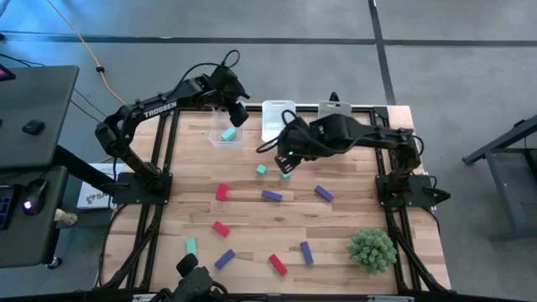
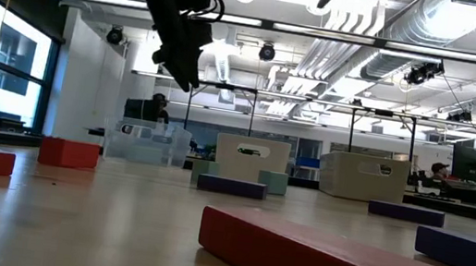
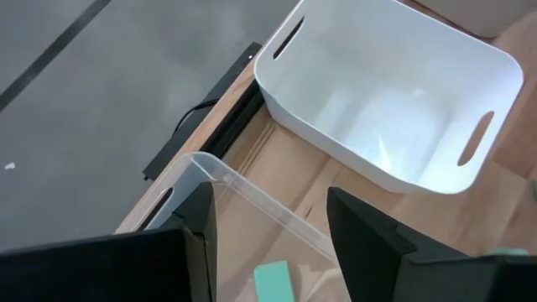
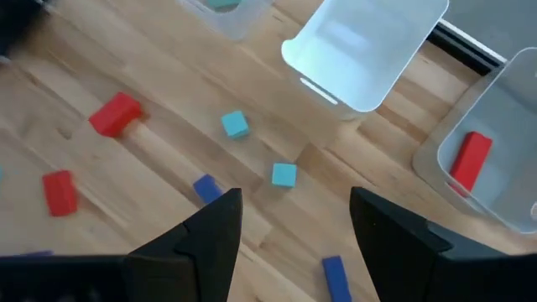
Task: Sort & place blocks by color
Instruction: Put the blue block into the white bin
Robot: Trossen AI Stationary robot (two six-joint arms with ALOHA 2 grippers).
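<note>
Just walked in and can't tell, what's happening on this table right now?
Two robot arms are sorting small coloured blocks into bins at the far edge of the table. The left tool hangs open over the clear bin, where a teal block already lies. The right tool hovers open and empty above two loose teal blocks, likely its next pick. A red block sits in another bin. Red, purple and teal blocks are scattered across the table.

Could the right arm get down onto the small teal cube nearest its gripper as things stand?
Probably yes. The right gripper hovers open above the small teal cube, which sits alone on bare wooden table; the neighbouring teal cube and short blue bar lie apart.
</note>
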